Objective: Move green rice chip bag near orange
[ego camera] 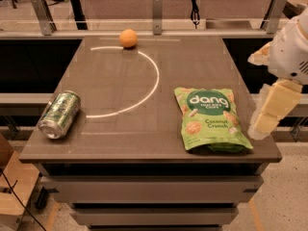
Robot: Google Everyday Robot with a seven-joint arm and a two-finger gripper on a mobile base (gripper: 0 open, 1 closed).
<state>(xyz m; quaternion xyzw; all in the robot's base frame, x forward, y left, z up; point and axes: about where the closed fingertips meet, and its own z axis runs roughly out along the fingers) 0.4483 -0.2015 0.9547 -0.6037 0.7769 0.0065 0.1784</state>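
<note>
The green rice chip bag (210, 118) lies flat on the front right of the dark table (120, 85), logo up. The orange (128, 38) sits at the far edge of the table, left of centre, well apart from the bag. My gripper (263, 115) hangs just off the table's right edge, right beside the bag's right side, not touching it. It holds nothing that I can see.
A green-silver drink can (59, 114) lies on its side at the front left of the table. A white arc line (144, 88) is drawn on the tabletop. Railings and posts (156, 11) stand behind the table. A wooden box (12, 191) sits on the floor at left.
</note>
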